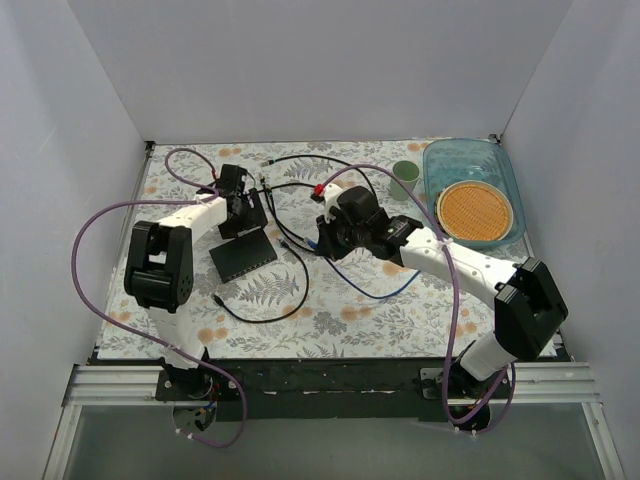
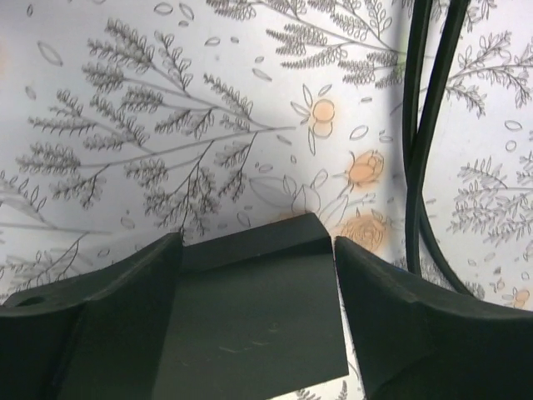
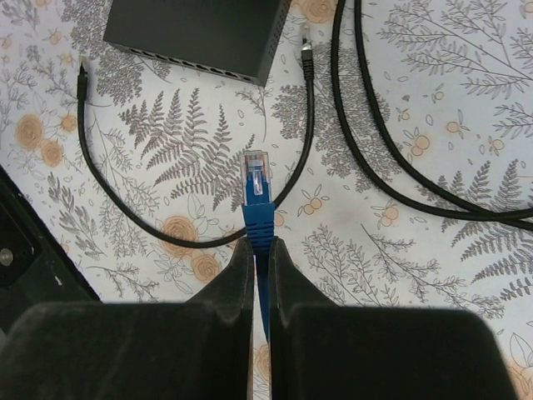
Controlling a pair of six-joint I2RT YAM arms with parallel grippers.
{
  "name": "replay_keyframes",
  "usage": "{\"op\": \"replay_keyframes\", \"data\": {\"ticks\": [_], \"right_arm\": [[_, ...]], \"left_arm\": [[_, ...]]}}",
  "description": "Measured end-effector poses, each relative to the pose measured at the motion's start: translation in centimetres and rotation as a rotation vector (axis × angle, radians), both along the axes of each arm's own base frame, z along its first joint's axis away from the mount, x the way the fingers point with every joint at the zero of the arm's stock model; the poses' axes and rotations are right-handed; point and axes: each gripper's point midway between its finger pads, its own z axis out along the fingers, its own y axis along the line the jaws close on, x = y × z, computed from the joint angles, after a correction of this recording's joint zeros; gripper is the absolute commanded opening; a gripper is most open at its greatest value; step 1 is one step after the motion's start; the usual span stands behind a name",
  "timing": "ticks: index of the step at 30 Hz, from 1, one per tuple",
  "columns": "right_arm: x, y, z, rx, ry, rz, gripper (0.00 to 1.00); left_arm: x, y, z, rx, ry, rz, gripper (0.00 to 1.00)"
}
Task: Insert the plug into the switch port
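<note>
The switch (image 1: 243,257), a flat dark grey box, lies on the floral cloth at centre left. My left gripper (image 1: 243,215) is at its far end, and in the left wrist view the box (image 2: 258,308) fills the gap between the fingers (image 2: 391,308), which are open on either side of it. Its row of ports (image 3: 187,62) faces my right gripper (image 3: 260,242), which is shut on the blue cable just behind the clear-tipped plug (image 3: 256,175). The plug points at the switch (image 3: 200,29) from a short way off, above the cloth. In the top view the right gripper (image 1: 325,238) is right of the switch.
Black cables (image 3: 350,142) loop over the cloth around the switch and under the plug; one loose black plug (image 3: 306,52) lies by the switch's corner. A green cup (image 1: 405,178) and a blue tray (image 1: 510,175) holding an orange woven disc (image 1: 475,210) stand at the back right. White walls enclose the table.
</note>
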Motion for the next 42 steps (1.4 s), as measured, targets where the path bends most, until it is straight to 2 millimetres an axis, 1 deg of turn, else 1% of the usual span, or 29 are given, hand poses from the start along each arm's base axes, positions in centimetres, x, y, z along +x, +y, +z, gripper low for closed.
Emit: {"op": "replay_keyframes", "data": {"ticks": [3, 6, 9, 14, 17, 20, 25, 32, 37, 42], "right_arm": [[-0.9, 0.7, -0.2, -0.007, -0.003, 0.031, 0.01], [-1.7, 1.6, -0.8, -0.019, 0.006, 0.061, 0.01], [-2.3, 2.6, -1.6, -0.032, 0.018, 0.087, 0.01], [-3.0, 3.7, -2.8, -0.053, 0.040, 0.116, 0.01], [-3.1, 3.8, -3.0, -0.055, 0.044, 0.119, 0.01], [-3.0, 3.9, -2.8, -0.053, 0.042, 0.119, 0.01], [-3.3, 4.1, -2.9, -0.052, 0.047, 0.130, 0.01], [-4.5, 4.8, -3.6, -0.064, 0.062, 0.163, 0.01], [-5.2, 5.2, -4.2, -0.074, 0.064, 0.185, 0.01], [-5.7, 5.6, -5.4, -0.119, 0.039, 0.209, 0.01]], "left_arm": [[-0.7, 0.3, 0.8, 0.000, -0.003, 0.021, 0.88], [-0.5, 1.1, 2.0, 0.033, -0.034, 0.049, 0.90], [-0.5, 2.0, 2.4, 0.078, -0.042, 0.067, 0.90], [-1.1, 3.2, 1.8, 0.119, -0.013, 0.080, 0.90], [-2.3, 3.7, 0.4, 0.116, 0.026, 0.095, 0.90], [-3.0, 3.9, 0.3, 0.100, 0.018, 0.098, 0.90], [-5.0, 3.5, 0.0, 0.039, 0.033, 0.098, 0.89], [-7.9, 1.5, -0.6, -0.088, 0.079, 0.074, 0.89], [-8.4, 1.5, -0.6, -0.096, 0.095, 0.082, 0.90], [-8.6, 2.0, -0.5, -0.081, 0.106, 0.100, 0.90]]}}
